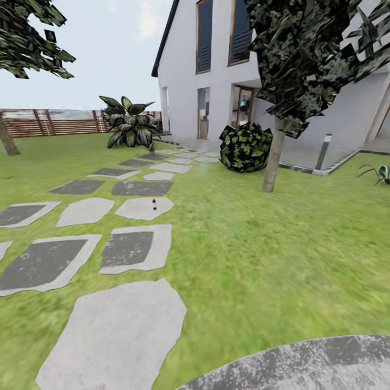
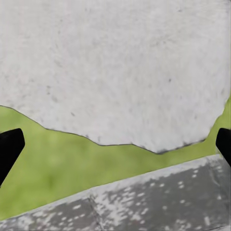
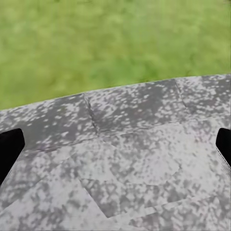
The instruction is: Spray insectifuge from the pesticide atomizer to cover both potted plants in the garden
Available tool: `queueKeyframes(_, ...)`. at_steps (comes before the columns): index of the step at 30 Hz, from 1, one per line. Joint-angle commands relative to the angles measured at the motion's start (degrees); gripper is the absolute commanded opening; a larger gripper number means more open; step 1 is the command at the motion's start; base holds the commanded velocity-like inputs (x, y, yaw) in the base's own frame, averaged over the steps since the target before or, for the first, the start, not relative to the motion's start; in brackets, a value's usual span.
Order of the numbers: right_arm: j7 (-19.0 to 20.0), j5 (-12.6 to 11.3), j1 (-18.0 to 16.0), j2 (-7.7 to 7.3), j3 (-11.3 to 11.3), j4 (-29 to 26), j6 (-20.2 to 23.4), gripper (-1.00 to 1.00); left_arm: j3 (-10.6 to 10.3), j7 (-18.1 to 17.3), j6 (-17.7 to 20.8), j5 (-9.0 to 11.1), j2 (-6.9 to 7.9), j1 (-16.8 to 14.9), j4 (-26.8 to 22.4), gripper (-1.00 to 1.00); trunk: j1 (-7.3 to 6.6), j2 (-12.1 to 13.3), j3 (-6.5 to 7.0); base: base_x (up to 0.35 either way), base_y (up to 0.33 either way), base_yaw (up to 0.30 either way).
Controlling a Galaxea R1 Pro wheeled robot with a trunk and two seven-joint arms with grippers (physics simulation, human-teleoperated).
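The pesticide atomizer (image 1: pixel 154 204) stands upright as a tiny dark bottle on a pale stone slab (image 1: pixel 145 209) of the garden path, far ahead of me. A rosette of pointed dark green leaves, one potted plant (image 1: pixel 130 128), sits at the far end of the path by the brown slat fence (image 1: pixel 49 122). Whether the thin-leaved plant (image 1: pixel 381 173) at the right edge is the other one, I cannot tell. My left gripper (image 2: pixel 115 144) hangs open over a pale slab and grass, its black fingertips (image 2: pixel 9 147) wide apart. My right gripper (image 3: pixel 115 149) is open over a speckled grey surface.
Grey and pale stepping stones (image 1: pixel 124 249) run across the lawn toward a white house (image 1: pixel 216 70). A round dark bush (image 1: pixel 245 147) and a thin tree trunk (image 1: pixel 273 157) stand right of the path. A speckled grey curved surface (image 1: pixel 303 365) lies at the view's bottom.
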Motion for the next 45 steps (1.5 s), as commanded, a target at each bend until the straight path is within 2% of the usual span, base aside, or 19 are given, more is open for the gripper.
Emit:
queueKeyframes(1,0.02,0.04,-0.03,-0.01,0.02,0.04,-0.17,1.0,-0.02,-0.02,-0.18,0.23,0.02,-0.03,0.05,1.0,0.02,-0.02,-0.05,0.34,0.0,0.0)
queueKeyframes(30,0.12,0.04,-0.03,0.16,0.02,0.01,-0.17,1.0,0.02,-0.01,-0.18,0.3,0.08,-0.03,0.05,1.0,0.02,-0.02,-0.05,0.34,0.002,0.0)
queueKeyframes(45,0.12,0.04,-0.04,0.16,0.02,0.05,-0.17,1.0,0.02,0.0,-0.18,0.3,0.08,-0.03,0.05,1.0,0.02,-0.02,-0.05,0.323,0.131,0.0)
